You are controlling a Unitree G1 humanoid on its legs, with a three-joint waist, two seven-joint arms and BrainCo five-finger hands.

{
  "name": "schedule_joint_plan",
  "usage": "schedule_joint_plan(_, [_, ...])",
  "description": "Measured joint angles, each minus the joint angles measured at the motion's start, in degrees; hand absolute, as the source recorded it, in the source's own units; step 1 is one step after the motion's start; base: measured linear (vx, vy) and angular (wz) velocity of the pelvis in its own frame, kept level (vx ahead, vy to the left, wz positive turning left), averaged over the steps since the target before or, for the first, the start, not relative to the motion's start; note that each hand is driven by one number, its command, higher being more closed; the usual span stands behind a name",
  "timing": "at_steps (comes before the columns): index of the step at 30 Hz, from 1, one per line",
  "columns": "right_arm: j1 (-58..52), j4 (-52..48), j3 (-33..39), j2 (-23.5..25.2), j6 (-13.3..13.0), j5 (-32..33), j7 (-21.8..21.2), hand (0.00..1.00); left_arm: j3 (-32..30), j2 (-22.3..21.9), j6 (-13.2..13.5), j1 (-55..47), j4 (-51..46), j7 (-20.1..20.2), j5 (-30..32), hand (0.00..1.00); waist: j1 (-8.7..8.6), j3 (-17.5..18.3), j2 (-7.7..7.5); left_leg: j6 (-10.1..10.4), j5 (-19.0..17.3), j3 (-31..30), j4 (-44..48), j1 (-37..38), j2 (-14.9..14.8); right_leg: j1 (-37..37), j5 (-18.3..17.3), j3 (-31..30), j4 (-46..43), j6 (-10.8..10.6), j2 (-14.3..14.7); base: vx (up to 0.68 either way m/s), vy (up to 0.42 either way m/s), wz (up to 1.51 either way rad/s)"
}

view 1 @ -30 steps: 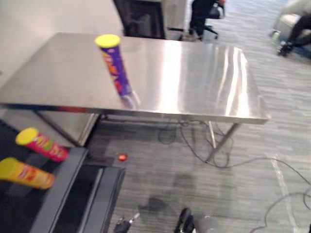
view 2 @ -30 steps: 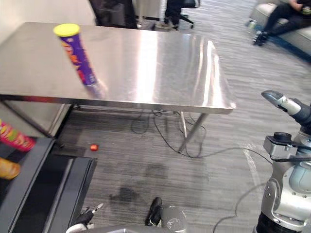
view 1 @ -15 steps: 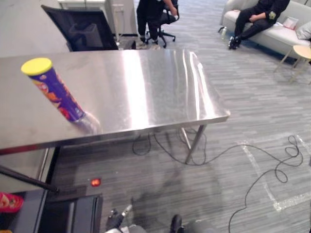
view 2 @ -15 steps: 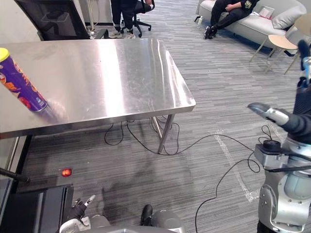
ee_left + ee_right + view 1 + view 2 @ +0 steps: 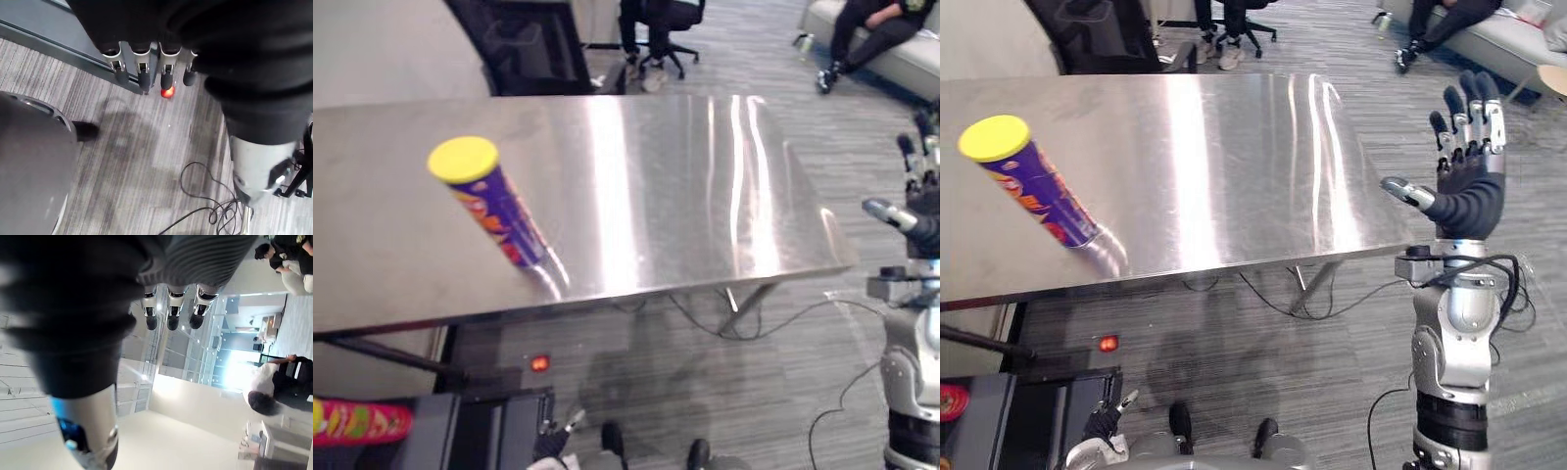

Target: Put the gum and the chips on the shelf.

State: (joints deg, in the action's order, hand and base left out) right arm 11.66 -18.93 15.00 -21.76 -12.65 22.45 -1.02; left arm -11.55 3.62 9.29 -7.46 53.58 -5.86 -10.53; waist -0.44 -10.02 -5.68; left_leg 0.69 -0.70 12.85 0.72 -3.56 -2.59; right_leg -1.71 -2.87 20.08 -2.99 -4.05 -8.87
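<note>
A purple chips can (image 5: 494,204) with a yellow lid stands tilted near the front edge of the steel table (image 5: 685,166). My right hand (image 5: 1469,191) is raised beside the table's right end, well away from the can, its fingers (image 5: 168,318) straight and pointing up, holding nothing. My left hand (image 5: 142,73) hangs low over the carpet at my left side, fingers relaxed and empty. A red chips can (image 5: 362,421) lies on the dark shelf (image 5: 460,431) at the lower left.
A black office chair (image 5: 529,49) stands behind the table. People sit at the back, one on a sofa (image 5: 862,29). A small red light (image 5: 539,363) glows on the floor under the table's front edge. Cables trail over the carpet on the right.
The camera has swung, shifting the whole scene. My right hand has come down a little from higher at the right side to beside the table's right end, fingers up. The purple can stays put.
</note>
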Motion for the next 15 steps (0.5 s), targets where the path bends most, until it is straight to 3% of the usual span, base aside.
schedule_joint_plan(15, [14.37, 13.98, -9.16, -3.45, 2.27, -2.25, 0.01, 0.00, 0.03, 0.55, 0.09, -0.60, -3.61, 1.94, -0.64, 0.00, 4.20, 0.09, -2.11, -1.08, 5.29, -7.98, -6.06, -2.59, 2.90, 1.31, -1.39, 6.77, -0.19, -2.00, -1.32, -0.01, 0.022, 0.29])
